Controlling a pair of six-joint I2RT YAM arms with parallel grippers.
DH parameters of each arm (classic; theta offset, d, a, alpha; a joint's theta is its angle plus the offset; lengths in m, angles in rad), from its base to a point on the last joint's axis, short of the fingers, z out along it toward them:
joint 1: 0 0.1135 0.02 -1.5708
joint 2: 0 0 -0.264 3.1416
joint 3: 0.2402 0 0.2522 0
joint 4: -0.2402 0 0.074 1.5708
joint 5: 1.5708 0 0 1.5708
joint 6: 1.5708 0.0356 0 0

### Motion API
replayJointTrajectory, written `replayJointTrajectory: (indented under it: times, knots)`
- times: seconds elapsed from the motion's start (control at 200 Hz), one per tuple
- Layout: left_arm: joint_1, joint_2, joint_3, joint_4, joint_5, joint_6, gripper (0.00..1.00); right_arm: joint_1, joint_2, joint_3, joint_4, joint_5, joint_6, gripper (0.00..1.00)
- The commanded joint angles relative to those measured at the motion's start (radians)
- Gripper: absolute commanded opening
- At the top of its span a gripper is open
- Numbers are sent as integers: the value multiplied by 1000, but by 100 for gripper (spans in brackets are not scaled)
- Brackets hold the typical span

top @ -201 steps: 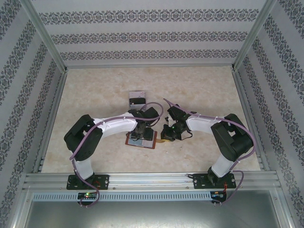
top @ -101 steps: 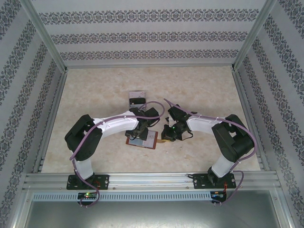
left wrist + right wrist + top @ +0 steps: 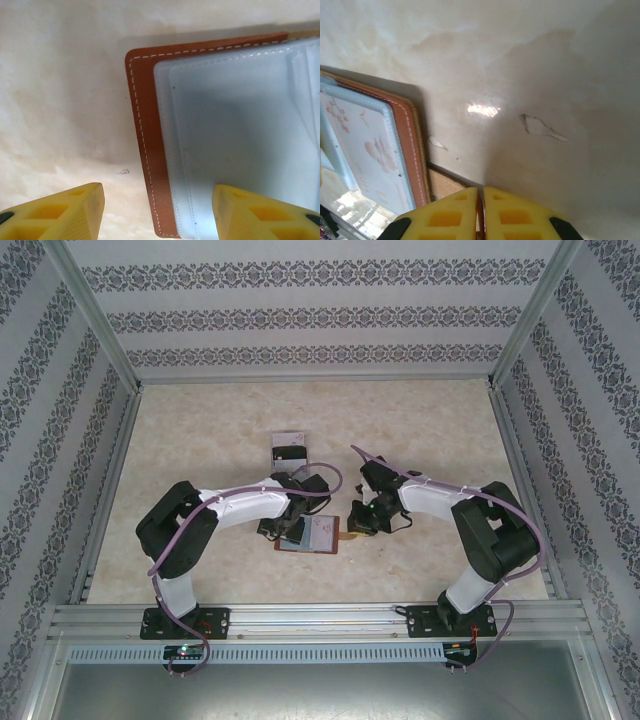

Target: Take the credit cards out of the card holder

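Card holder (image 3: 312,534) lies open on the table (image 3: 200,440) between both arms, a credit card (image 3: 365,145) showing in one pocket, right fingers (image 3: 520,212) pinched shut on its strap tab (image 3: 447,184), seemingly to anchor it, while left fingers (image 3: 65,210) stand open astride its left edge.

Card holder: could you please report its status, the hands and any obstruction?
Left hand open, straddling card holder edge. Right hand shut on strap tab. Holder lies open; nothing blocking.
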Motion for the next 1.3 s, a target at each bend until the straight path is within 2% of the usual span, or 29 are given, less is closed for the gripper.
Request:
replayJointTrajectory:
  times: [0.0,0.33,0.639,0.894,1.144,1.294]
  knots:
    - [16,14,-37,18,33,22,59,-15,25,49,-45,32,-43,12]
    - [42,-51,-80,-7,0,27,54,-22,81,149,-107,58,-80,12]
    - [47,-126,15,17,63,53,54,-9,25,163,-136,55,-55,28]
    - [47,-128,69,4,74,65,54,2,-11,161,-153,70,-39,31]
    - [53,-138,40,190,271,28,43,17,-64,153,-149,84,-2,30]
    - [88,-132,-16,300,359,-3,38,31,-89,129,-103,57,49,27]
